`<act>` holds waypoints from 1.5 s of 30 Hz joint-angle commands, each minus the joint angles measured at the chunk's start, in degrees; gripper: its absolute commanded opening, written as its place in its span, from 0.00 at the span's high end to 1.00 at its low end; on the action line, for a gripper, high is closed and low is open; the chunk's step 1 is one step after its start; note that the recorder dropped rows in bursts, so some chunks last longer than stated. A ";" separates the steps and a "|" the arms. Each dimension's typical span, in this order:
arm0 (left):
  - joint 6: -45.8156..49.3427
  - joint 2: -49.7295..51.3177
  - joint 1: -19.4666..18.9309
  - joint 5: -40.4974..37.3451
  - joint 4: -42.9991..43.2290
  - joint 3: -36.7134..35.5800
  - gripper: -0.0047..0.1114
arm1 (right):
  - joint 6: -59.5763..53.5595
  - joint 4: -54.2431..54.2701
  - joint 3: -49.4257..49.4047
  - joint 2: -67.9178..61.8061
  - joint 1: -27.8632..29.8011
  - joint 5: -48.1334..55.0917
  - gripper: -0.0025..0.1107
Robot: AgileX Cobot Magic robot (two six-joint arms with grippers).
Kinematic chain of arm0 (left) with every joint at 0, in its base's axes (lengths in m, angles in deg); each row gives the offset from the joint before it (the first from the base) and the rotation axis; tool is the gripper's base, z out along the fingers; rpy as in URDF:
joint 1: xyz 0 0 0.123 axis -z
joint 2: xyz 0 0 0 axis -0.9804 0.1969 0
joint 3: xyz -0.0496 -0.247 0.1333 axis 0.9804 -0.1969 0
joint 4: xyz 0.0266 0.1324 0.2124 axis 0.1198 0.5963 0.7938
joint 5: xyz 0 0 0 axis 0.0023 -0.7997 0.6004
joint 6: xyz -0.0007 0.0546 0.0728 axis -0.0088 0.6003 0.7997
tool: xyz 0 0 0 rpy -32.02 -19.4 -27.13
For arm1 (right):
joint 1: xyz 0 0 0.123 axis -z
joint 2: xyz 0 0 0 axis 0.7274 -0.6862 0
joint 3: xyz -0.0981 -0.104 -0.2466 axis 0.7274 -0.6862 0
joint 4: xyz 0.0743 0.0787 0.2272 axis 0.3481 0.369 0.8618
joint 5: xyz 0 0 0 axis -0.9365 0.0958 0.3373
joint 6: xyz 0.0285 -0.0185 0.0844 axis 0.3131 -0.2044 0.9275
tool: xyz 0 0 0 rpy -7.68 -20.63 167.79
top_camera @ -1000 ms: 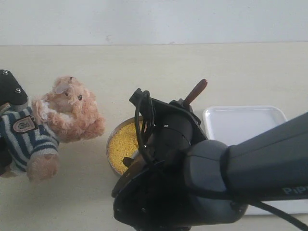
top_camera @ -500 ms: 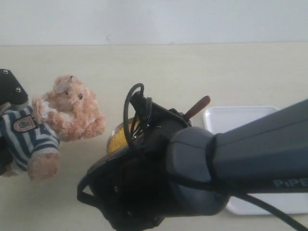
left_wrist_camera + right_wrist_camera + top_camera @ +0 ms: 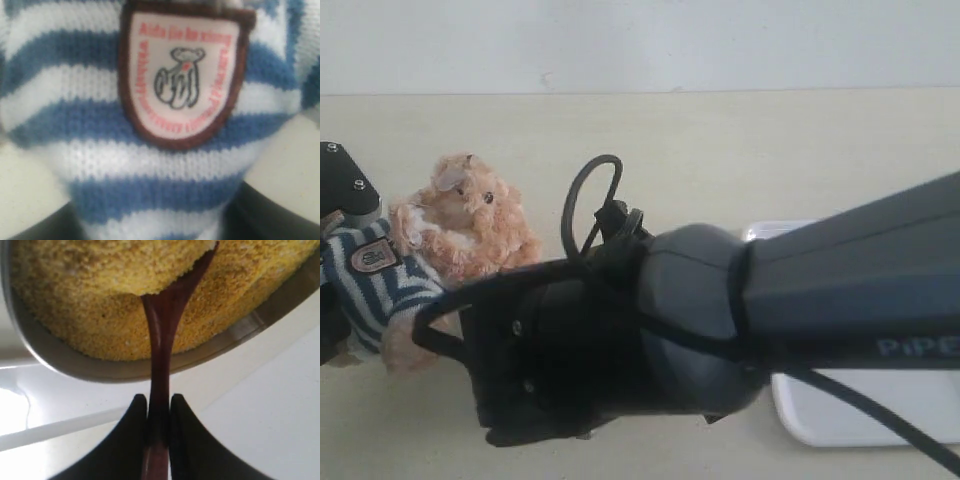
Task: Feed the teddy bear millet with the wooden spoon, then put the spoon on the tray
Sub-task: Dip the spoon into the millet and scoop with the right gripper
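**A:** Where does everything sit?

**B:** On the pale beige desk, the flat white rectangular plastic tray lies at the right, mostly hidden behind the dark right arm. The fuzzy light-brown teddy bear in its striped shirt leans at the left. The left claw looks pinched on its soft, squashy torso.

**A:** And the spoon?

**B:** The right claw is clamped on the slim dark reddish-brown wooden spoon, gripping the thin handle well back from the oval end. That end is heaped with fine yellow millet over the round metal bowl. I'd judge the spoon stiff and light, but the loose grains would spill if it tips, so it needs to stay level.
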 commanded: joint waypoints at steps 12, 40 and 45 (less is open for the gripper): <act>-0.70 -0.64 0.34 0.63 -1.70 -0.01 0.93 | 1.17 19.97 4.94 0.85 7.88 -0.84 0.98; -0.70 -0.64 0.34 0.78 -2.12 -0.01 0.93 | 2.31 24.37 9.88 0.98 9.70 -0.84 0.98; -0.70 -0.64 0.34 0.78 -2.12 -0.01 0.93 | 2.31 26.22 9.88 2.93 11.22 -0.84 0.98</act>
